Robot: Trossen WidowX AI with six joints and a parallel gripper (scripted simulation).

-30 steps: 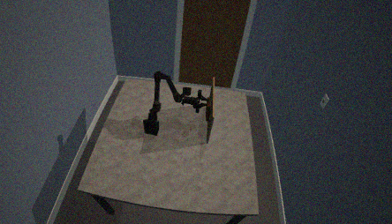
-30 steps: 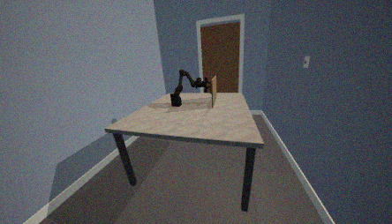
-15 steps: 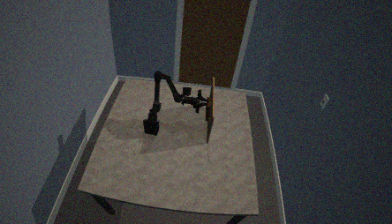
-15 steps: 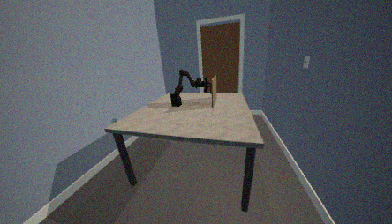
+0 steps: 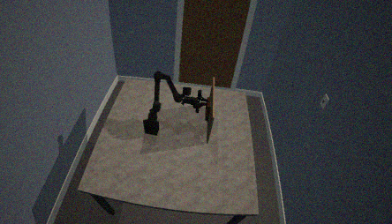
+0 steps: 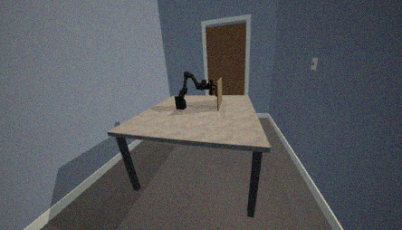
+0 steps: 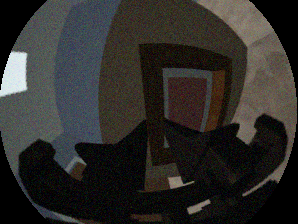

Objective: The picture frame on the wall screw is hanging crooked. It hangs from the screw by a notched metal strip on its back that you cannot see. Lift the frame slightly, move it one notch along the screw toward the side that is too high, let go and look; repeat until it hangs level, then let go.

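The picture frame (image 7: pixel 151 85) fills the middle of the wrist view, with a dark brown border, a grey inner mat and a dark red picture (image 7: pixel 187 100). It hangs in front of the upright panel (image 7: pixel 120 75) (image 5: pixel 211 126) (image 6: pixel 219 97). Its edges look tilted in the wrist view, but whether it hangs level cannot be told from this angle. My gripper (image 7: pixel 154 121) (image 5: pixel 206 102) (image 6: pixel 215 88) is shut on one side bar of the frame, a fingertip on each side of it. The screw and the notched strip are hidden. In the top and exterior views the frame is too small and edge-on to read.
The panel stands upright on the table (image 5: pixel 177 173) (image 6: pixel 195 125), in front of the arm (image 5: pixel 157 89) (image 6: pixel 184 89). A brown door (image 5: pixel 216 32) (image 6: pixel 226 60) is in the wall behind. A small wall plate (image 5: pixel 325 100) (image 6: pixel 314 63) is on the right wall, well away from the arm.
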